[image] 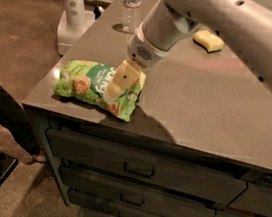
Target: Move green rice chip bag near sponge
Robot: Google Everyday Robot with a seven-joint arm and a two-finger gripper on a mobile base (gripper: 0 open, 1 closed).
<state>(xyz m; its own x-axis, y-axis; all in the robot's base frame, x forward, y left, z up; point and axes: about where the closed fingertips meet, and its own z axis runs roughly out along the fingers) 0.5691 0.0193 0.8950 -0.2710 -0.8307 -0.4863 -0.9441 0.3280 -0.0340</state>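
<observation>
The green rice chip bag (pixel 85 81) lies flat near the front left corner of the grey counter (pixel 217 107). My gripper (pixel 120 82) hangs from the white arm and is down over the right part of the bag, at or just above its surface. The pale yellow sponge (pixel 209 40) lies far back on the counter, right of the arm and well apart from the bag.
A clear water bottle (pixel 132 3) stands at the counter's back left. A white stand marked 050 (pixel 73 11) is on the floor left of the counter. Drawers (pixel 137 169) run below the front edge. A dark shape (pixel 0 106) sits at lower left.
</observation>
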